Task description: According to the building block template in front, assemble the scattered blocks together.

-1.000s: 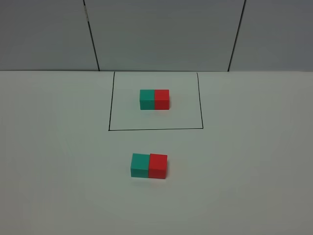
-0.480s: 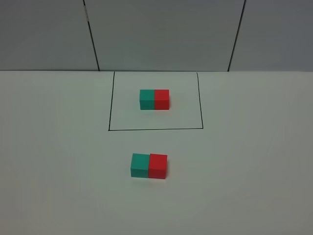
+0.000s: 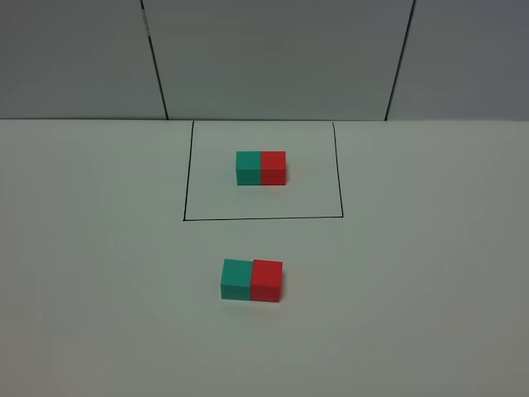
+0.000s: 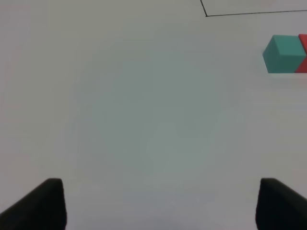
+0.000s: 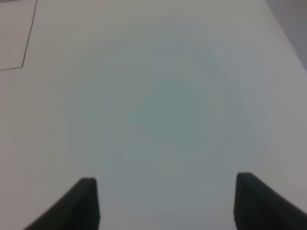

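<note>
1. The building block template (image 3: 261, 167) sits in the upper middle of the exterior high frame: a teal-green cube on the left joined to a red cube on the right, inside a thin black rectangle (image 3: 263, 218) drawn on the white surface (image 3: 430, 273).
2. Below that rectangle, in the lower middle of the frame, the teal-green block (image 3: 236, 279) and the red block (image 3: 267, 280) stand side by side, touching, green on the left.
3. That order matches the template, so the assembly looks done as far as these views show; the red block seems to sit a touch further back than the green one, so the joint may not be perfectly flush.
4. The left claw (image 4: 158, 203) is released: both dark fingertips stand wide apart at the bottom corners of the left wrist view, with bare surface between them. The assembled pair shows at the right edge of that view.
5. The right claw (image 5: 165, 203) is also released and empty, over bare surface, well apart from the blocks.
6. Neither arm appears in the exterior high view, so little seems left beyond perhaps a small alignment nudge.
</note>
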